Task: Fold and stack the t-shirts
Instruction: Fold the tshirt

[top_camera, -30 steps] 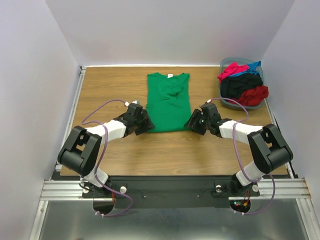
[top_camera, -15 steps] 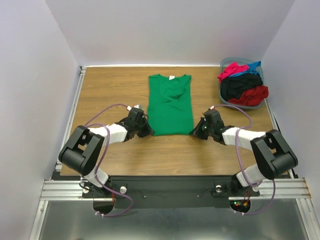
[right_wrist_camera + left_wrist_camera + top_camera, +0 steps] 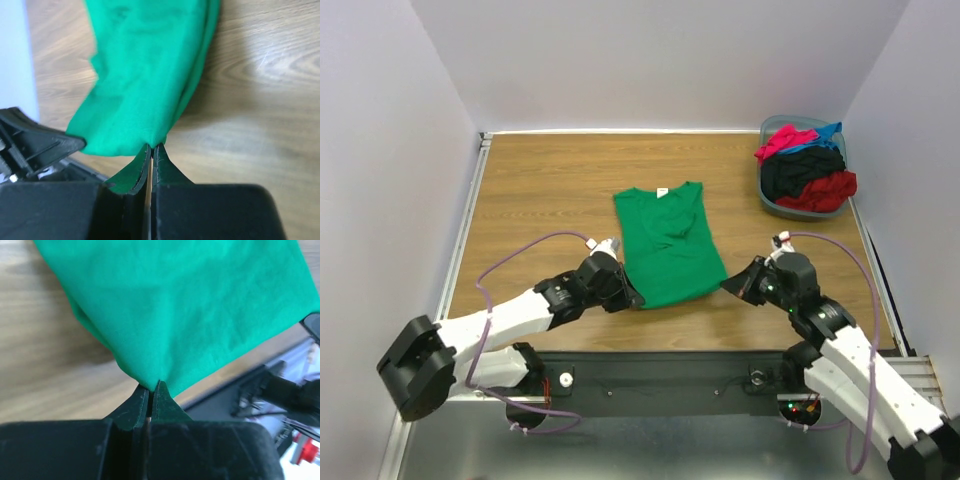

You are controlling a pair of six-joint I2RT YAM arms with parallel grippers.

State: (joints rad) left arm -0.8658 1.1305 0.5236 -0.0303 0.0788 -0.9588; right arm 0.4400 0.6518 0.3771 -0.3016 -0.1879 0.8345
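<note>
Wooden surface (image 3: 540,190), white walls on three sides. Grey-blue plastic bin (image 3: 798,213) in the far right corner, well apart from both arms. It holds a heap of shirts: pink-red (image 3: 782,140) and blue (image 3: 825,133) at the back, black (image 3: 805,168) in the middle, red (image 3: 825,188) at the front. Nothing lies between the arms and the shirt being handled. A purple cable loops off each arm, clear of the cloth.

Bright green t-shirt (image 3: 668,245) near mid-surface, towards the near edge. It is folded into a long narrow panel with the sleeves tucked in. Collar points to the far wall, with a small white neck label (image 3: 662,192) showing. Some wrinkles around the chest. Near hem looks wider than the collar end, stretched between the two grips. Panel is slightly skewed.

Left arm (image 3: 510,320) reaches in low from the left, and the left jaws are clamped tight on the near left corner of the hem. In the left wrist view the cloth (image 3: 190,305) peaks into the pinched tips. Right arm (image 3: 840,340) comes in from the right, right jaws clamped on the near right corner. In the right wrist view the cloth (image 3: 145,75) bunches into the tips, with shadow under the lifted edge. The rest of the shirt lies flat, beyond both jaws.
</note>
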